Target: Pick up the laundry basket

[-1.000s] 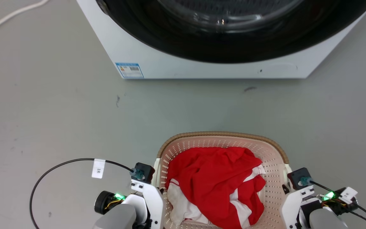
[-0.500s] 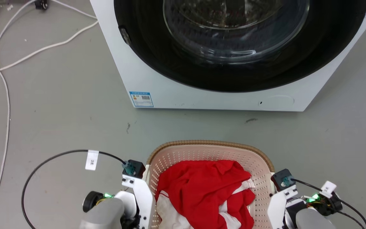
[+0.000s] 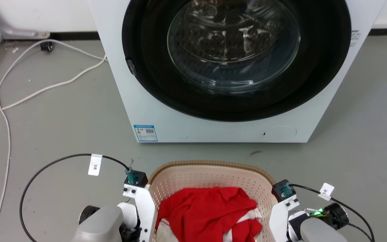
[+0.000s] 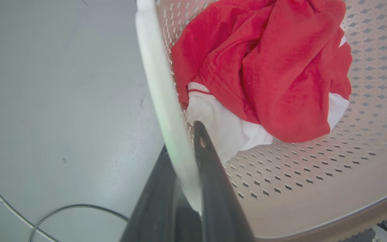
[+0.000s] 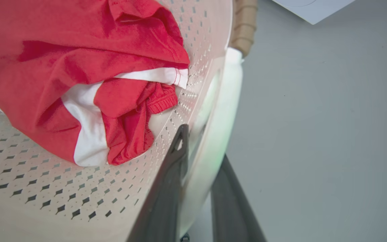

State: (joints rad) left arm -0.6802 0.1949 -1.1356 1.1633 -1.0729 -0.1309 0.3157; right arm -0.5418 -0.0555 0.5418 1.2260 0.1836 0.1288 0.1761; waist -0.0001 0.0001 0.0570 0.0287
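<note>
Basket (image 3: 210, 165) gripped at both sides, on the near side of the washer (image 3: 153, 111).
Left gripper (image 4: 181, 144) is closed on the left handle (image 4: 158, 84) and right gripper (image 5: 202, 148) on the right handle (image 5: 228, 97). The long axis apparently runs left-right, with both arms equally near. Count: one basket, two handles, one clothes bundle (image 3: 207, 211).

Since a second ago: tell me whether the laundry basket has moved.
Yes. The camera shifted too, but the laundry basket shows nearer the washing machine and the dark floor mark than before.
</note>
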